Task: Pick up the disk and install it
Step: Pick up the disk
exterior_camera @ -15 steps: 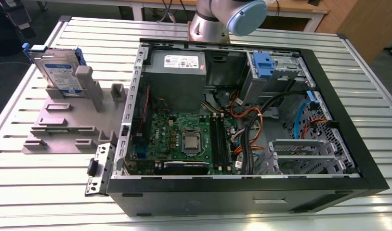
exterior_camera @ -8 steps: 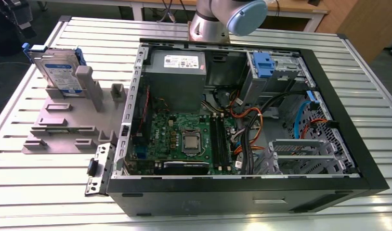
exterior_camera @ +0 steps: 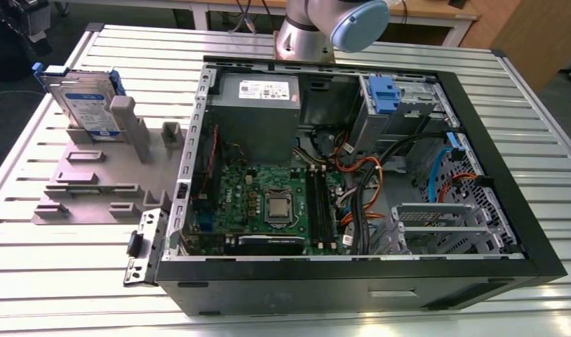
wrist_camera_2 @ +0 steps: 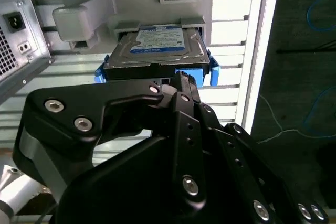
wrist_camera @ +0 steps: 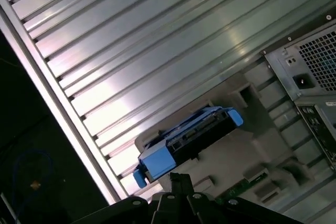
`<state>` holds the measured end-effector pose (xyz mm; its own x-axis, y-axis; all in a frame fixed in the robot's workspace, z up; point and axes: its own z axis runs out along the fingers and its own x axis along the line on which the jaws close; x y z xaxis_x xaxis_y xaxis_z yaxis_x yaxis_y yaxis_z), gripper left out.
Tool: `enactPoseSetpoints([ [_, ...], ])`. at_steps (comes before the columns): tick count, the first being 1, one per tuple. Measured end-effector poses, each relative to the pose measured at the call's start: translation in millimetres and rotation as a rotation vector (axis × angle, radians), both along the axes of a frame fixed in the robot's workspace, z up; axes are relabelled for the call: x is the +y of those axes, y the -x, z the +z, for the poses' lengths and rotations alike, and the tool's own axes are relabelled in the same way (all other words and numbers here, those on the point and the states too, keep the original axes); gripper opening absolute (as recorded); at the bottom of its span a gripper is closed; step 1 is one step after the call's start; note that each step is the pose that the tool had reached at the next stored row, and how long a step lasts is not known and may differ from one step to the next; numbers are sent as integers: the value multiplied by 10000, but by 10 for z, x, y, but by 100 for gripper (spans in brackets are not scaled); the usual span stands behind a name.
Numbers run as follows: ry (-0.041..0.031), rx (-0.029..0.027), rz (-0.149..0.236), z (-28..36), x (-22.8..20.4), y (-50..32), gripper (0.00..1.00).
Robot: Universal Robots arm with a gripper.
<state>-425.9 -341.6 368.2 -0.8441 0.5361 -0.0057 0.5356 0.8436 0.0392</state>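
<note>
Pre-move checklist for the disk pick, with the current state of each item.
1. Seating: disk stands upright in the grey holder: ok.
2. Contact: nothing touches the disk in the exterior view: ok.
3. Aim: gripper faces the disk in both wrist views: ok.
4. Access: computer case lies open on the table: ok.
5. Target: drive bay free: cannot tell; a blue tab sits at it.

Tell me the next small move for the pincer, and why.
Probably ease the pincer closer to the disk, keeping it lined up. The disk stands upright in the grey holder, not yet gripped, and in the second wrist view the pincer sits just short of its blue-framed edge.
</note>
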Motion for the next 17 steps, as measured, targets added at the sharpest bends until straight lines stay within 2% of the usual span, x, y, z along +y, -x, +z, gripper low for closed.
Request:
enactPoseSetpoints([
  [17,-1,0,3086,-9,0,0,11],
])
